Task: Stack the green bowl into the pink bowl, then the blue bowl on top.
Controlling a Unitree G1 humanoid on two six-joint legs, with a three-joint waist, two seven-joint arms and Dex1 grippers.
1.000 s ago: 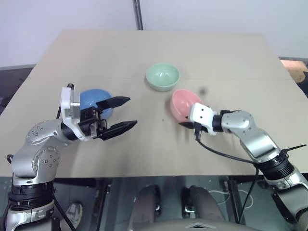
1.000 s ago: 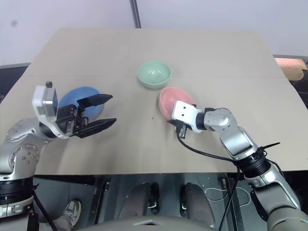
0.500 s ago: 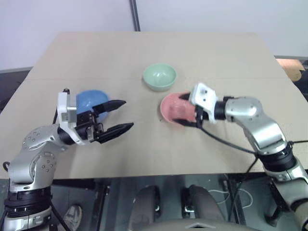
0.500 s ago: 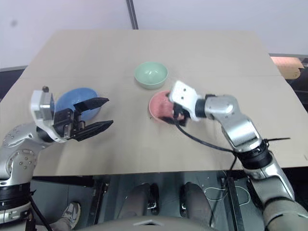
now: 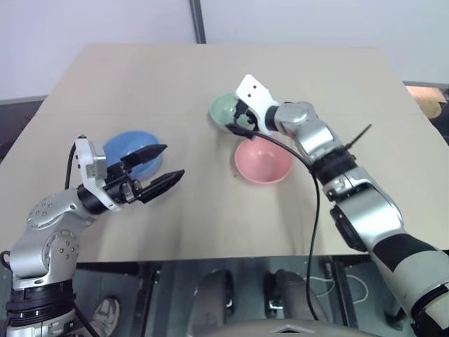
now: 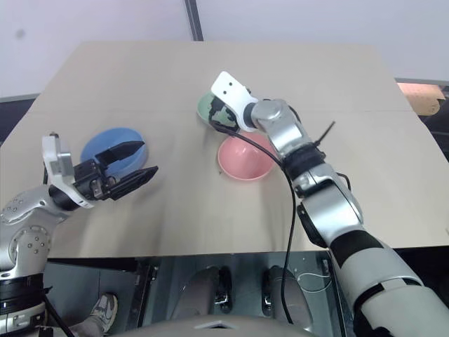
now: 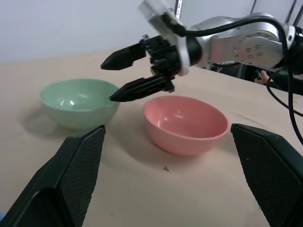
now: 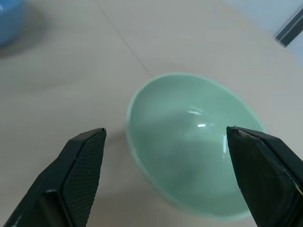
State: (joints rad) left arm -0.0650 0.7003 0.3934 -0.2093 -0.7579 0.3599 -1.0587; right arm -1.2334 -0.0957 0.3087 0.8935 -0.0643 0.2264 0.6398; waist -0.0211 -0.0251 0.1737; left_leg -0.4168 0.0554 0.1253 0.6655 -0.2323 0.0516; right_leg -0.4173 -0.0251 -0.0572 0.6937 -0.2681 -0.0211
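Observation:
The pink bowl sits upright on the table's middle, free of both grippers. Just behind it and to the left stands the green bowl, also upright. My right gripper hovers open at the green bowl's near rim; in the right wrist view its fingers spread either side of the green bowl. The blue bowl rests at the left of the table. My left gripper stands open just in front of the blue bowl, pointing right toward the pink bowl, and holds nothing.
The tan table has a front edge close below the left gripper. A dark pole rises behind the far edge. A brown object lies off the table's right side.
My right gripper let go of the pink bowl, which now sits upright, and opened. It moved forward and left to the green bowl. The left gripper has hardly moved.

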